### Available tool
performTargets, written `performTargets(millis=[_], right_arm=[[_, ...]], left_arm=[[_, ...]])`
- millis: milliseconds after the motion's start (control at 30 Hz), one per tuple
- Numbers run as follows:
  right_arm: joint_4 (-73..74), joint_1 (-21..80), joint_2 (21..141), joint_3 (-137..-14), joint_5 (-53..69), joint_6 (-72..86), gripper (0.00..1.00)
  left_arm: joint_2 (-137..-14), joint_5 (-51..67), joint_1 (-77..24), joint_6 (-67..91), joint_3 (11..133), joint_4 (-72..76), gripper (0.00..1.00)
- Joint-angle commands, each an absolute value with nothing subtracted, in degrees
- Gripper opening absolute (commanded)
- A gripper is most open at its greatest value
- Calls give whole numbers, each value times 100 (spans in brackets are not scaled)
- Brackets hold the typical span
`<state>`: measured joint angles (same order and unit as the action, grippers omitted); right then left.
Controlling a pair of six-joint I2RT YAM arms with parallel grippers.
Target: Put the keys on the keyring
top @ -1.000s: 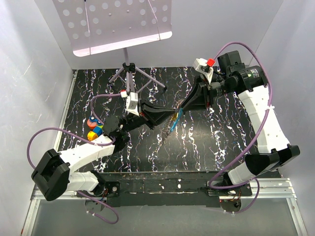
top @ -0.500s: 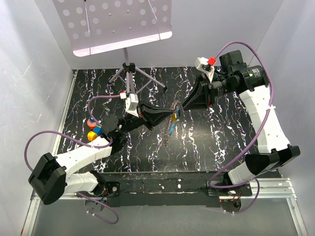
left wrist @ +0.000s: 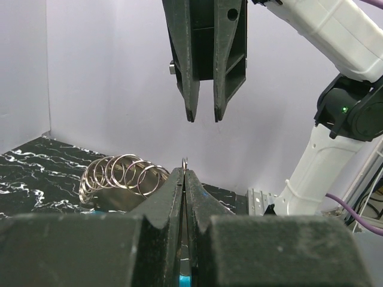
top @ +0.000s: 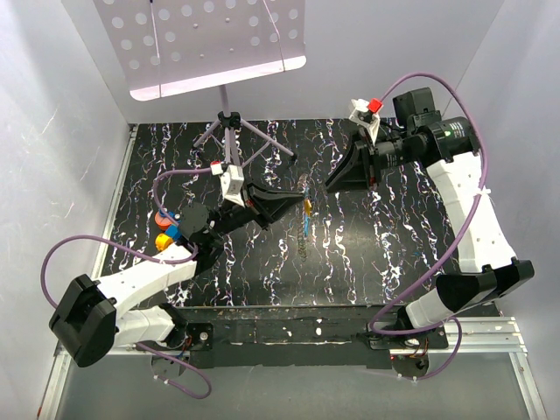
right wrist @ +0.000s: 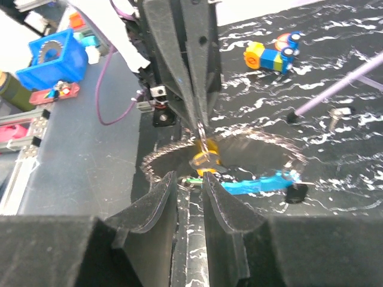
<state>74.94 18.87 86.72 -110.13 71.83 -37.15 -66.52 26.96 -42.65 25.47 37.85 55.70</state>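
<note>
While my left gripper (left wrist: 184, 174) stays out of the fine work, clamped shut on the thin keyring (left wrist: 185, 161) with only the rim poking above its fingertips, I treat that arm as the vice. My right gripper (left wrist: 203, 115) hangs just above the ring, fingers parted, nothing between them.

From the right wrist view, the yellow-orange key (right wrist: 203, 161) dangles directly under the ring and looks threaded on. The blue key (right wrist: 258, 184) juts out sideways just beside it, well above the table (top: 385, 254). I cannot tell whether its hole is fully round the wire or only caught at the split.

My judgement is that the job now is seating the blue key. I would bring the right fingers in from the side and take it by the plastic head, not the blade. I would hold it flat to the ring's plane and walk it along the wire until it swings free.

The left clamp must not slacken, or the ring could twist and shed both keys. Slow moves matter, since a nudge to the yellow key sets everything swinging. I would also steer clear of the coil hanging from the held keyring.
</note>
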Motion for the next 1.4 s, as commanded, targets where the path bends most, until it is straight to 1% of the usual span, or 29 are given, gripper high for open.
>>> performTargets(millis=[0, 200, 300, 433, 567, 633, 700, 767, 867, 933, 967, 1000, 1033, 1100, 1133, 1167, 1233, 1367], right_arm=[[6541, 1609, 8455, -10864, 6593, -2578, 32], [5354, 1345, 8262, -10442, 5222, -1092, 32], [5124, 1318, 8191, -10275, 4852, -862, 32], [5071, 1310, 8165, -10230, 5185, -800, 32], [4940, 1310, 8183, -10178, 5300, -651, 32], [4782, 1310, 8174, -10090, 5387, -379, 32], [4475, 1310, 8165, -9967, 5483, 225, 32], [4107, 1292, 8165, -9792, 6113, 788, 32], [3114, 1292, 8174, -9511, 6985, 1834, 32], [3058, 1283, 8218, -9510, 7075, 1917, 32], [3224, 1283, 8235, -9562, 7049, 1707, 2], [3365, 1283, 8253, -9615, 7075, 1514, 1], [3453, 1283, 8253, -9624, 7197, 1320, 6], [3655, 1283, 8200, -9598, 7330, 951, 36], [3813, 1283, 8157, -9598, 7365, 653, 49], [4015, 1283, 8104, -9615, 7322, 381, 55], [4270, 1283, 8025, -9607, 7277, 19, 56], [4649, 1283, 7893, -9475, 7356, -1000, 55]], left_arm=[[-6495, 2619, -4096, 2751, 3814, 5547, 0], [-6522, 2672, -3982, 2865, 3999, 5160, 0], [-6504, 2654, -3938, 2830, 4087, 4940, 0], [-6539, 2549, -3911, 2926, 4201, 4737, 0], [-6662, 2461, -3867, 3278, 4263, 4921, 0], [-6688, 2461, -3850, 3357, 4306, 4957, 0], [-6688, 2470, -3850, 3375, 4359, 4922, 0], [-6697, 2470, -3850, 3358, 4403, 4869, 0], [-6662, 2461, -3850, 3322, 4430, 4790, 0], [-6645, 2443, -3858, 3296, 4421, 4755, 0], [-6618, 2443, -3850, 3278, 4430, 4746, 0], [-6601, 2435, -3850, 3261, 4438, 4729, 0], [-6592, 2417, -3850, 3252, 4430, 4729, 0], [-6566, 2434, -3858, 3226, 4438, 4790, 0], [-6565, 2452, -3850, 3226, 4438, 4825, 0], [-6565, 2478, -3850, 3226, 4430, 4860, 0], [-6583, 2540, -3850, 3252, 4430, 4991, 0], [-6697, 2838, -3850, 3287, 4447, 5396, 0]])
